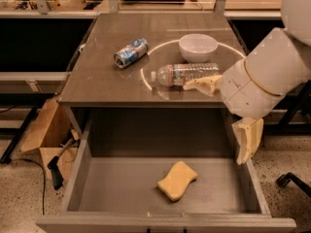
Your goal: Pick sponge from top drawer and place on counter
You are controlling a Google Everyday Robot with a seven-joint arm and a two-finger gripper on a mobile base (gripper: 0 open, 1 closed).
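Note:
The pale yellow sponge [177, 180] lies flat on the bottom of the open top drawer [121, 183], near its front and right of the middle. The glossy grey-brown counter [104, 74] with a thin white circle sits above and behind the drawer. My gripper [215, 124] hangs over the drawer's right rear corner, above and to the right of the sponge and apart from it. It is open and empty. One cream finger [203, 84] reaches left over the counter's front edge. The other finger [248, 140] points down beside the drawer's right wall.
On the counter lie a crushed can [130, 52], a white bowl [198, 47] and a plastic water bottle [187, 74] on its side, close to my upper finger. A cardboard box [46, 135] and a dark tool [57, 166] are on the floor at the left.

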